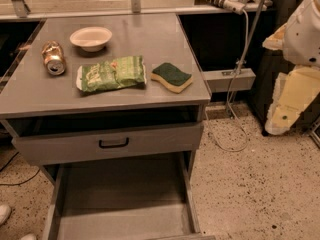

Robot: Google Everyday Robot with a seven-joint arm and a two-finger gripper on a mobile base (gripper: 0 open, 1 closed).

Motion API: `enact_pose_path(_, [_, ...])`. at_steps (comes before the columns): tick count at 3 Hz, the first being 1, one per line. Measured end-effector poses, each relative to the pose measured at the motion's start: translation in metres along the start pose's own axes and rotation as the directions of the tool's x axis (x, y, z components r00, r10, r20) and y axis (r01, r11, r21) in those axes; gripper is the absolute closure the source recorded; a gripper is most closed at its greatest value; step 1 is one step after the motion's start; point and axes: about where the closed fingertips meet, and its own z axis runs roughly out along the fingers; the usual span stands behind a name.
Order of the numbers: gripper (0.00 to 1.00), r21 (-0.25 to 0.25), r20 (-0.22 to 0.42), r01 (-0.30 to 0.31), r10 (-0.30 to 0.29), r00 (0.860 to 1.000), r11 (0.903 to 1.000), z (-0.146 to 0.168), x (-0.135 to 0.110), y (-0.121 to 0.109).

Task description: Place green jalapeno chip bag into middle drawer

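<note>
Green jalapeno chip bag (112, 74) flat near front edge of bench (160, 31), sponge (171, 76) just beside. Gripper (284, 109) at right edge; open, empty. Risks: foil slipping, sponge dragged along, drop missing middle drawer (120, 196) below.

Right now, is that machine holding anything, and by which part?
Nothing is held. The tool hangs at the right, apart from the table; the chip bag lies on it, untouched.

On tabletop (30, 91): green jalapeno chip bag (112, 74) beside sponge (171, 77); middle drawer (120, 204) open below; tool (282, 115) far right, well apart.
</note>
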Motion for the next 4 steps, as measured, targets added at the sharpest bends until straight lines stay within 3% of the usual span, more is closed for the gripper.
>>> enact_pose_path(2, [0.0, -0.024, 0.071, 0.123, -0.121, 0.99, 0.9921, 0.005, -0.091, -0.004])
enact_pose_path(3, [0.0, -0.024, 0.071, 0.123, -0.121, 0.99, 0.9921, 0.005, -0.091, -0.004])
enact_pose_path(4, [0.0, -0.002, 0.115, 0.138, -0.137, 0.984, 0.9904, 0.012, -0.107, -0.01])
